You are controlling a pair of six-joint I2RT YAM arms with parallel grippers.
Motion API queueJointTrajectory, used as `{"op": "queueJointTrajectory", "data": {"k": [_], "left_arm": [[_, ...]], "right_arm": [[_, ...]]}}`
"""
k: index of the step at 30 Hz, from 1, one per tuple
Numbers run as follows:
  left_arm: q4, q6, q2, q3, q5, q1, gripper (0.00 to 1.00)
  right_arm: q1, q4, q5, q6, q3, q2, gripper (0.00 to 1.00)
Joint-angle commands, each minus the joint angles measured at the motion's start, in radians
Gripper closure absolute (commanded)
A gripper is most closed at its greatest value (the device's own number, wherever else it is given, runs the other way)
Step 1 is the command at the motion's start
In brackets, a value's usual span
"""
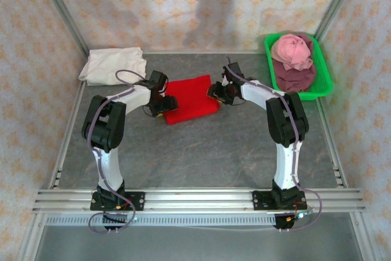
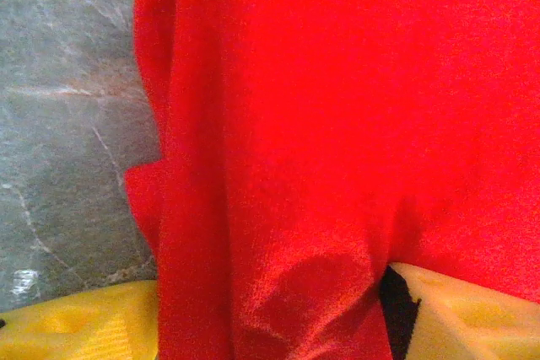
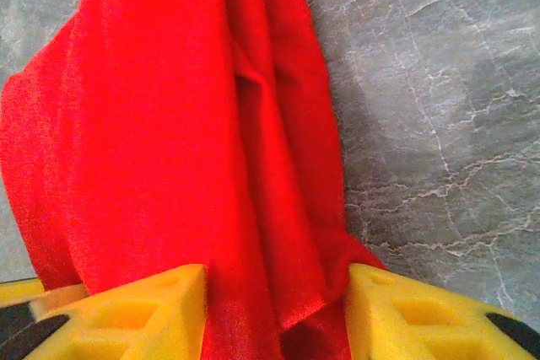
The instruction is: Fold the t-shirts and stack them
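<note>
Two grippers at the red t-shirt (image 1: 192,97), one at each side, on the worktop (image 1: 208,151).

The red t-shirt lies as a rough rectangle between the arms. We think each arm takes one edge so that the cloth can be lifted evenly for a fold. The left gripper (image 1: 166,103) has its jaws apart: cloth hangs between the yellow fingers (image 2: 76,326), with a dark gap beside the other finger. The right gripper (image 1: 217,91) has bunched cloth filling the space between its fingers (image 3: 135,318); we cannot tell whether it presses or only touches. A cream-white t-shirt (image 1: 113,65) waits at the far left, perhaps as the stack. Pink (image 1: 292,51) and maroon (image 1: 293,76) t-shirts sit crumpled in the green tray (image 1: 324,84). The arms hide both side edges of the red t-shirt from above.
</note>
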Motion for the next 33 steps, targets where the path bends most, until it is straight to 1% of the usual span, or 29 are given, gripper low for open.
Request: {"op": "queueJointTrajectory", "data": {"k": [1,5,6,7,8,11,12,13,18,19,21,24,27,30,33], "left_arm": [[0.101,-0.029,0.077,0.037,0.004,-0.016,0.32],[0.171,-0.013,0.134,0.08,0.036,-0.042,0.45],[0.186,-0.015,0.149,0.09,0.047,-0.045,0.51],[0.207,-0.018,0.166,0.1,0.069,-0.048,0.6],[0.229,-0.023,0.182,0.109,0.091,-0.049,0.67],[0.286,-0.032,0.207,0.13,0.128,-0.059,0.76],[0.29,-0.033,0.212,0.141,0.133,-0.063,0.79],[0.293,-0.028,0.218,0.156,0.142,-0.069,0.84],[0.294,-0.026,0.25,0.213,0.173,-0.077,0.98],[0.292,-0.018,0.251,0.216,0.167,-0.076,1.0],[0.266,-0.012,0.25,0.229,0.14,-0.068,1.0],[0.216,0.049,0.238,0.247,0.093,-0.033,1.0],[0.119,0.139,0.224,0.315,0.001,0.005,1.0],[-0.055,0.273,0.254,0.489,-0.094,0.035,1.0],[-0.185,0.437,0.295,0.669,-0.174,0.052,1.0]], "right_arm": [[0.005,0.048,-0.014,-0.005,-0.029,0.012,0.56],[0.005,0.11,-0.044,0.021,-0.065,0.018,0.57],[0.006,0.127,-0.05,0.028,-0.074,0.02,0.58],[0.006,0.139,-0.058,0.036,-0.081,0.022,0.58],[0.008,0.153,-0.067,0.043,-0.086,0.026,0.59],[0.016,0.184,-0.077,0.051,-0.098,0.032,0.6],[0.017,0.19,-0.079,0.049,-0.1,0.034,0.6],[0.019,0.195,-0.079,0.051,-0.102,0.037,0.6],[0.02,0.229,-0.087,0.066,-0.107,0.049,0.6],[0.02,0.232,-0.087,0.069,-0.108,0.049,0.61],[0.021,0.235,-0.082,0.069,-0.113,0.038,0.6],[0.016,0.216,-0.074,0.052,-0.119,-0.004,0.6],[0.007,0.192,-0.04,0.025,-0.136,-0.079,0.56],[0.005,0.175,-0.002,0.0,-0.15,-0.157,0.47],[0.008,0.214,0.004,0.0,-0.177,-0.213,0.32]]}}
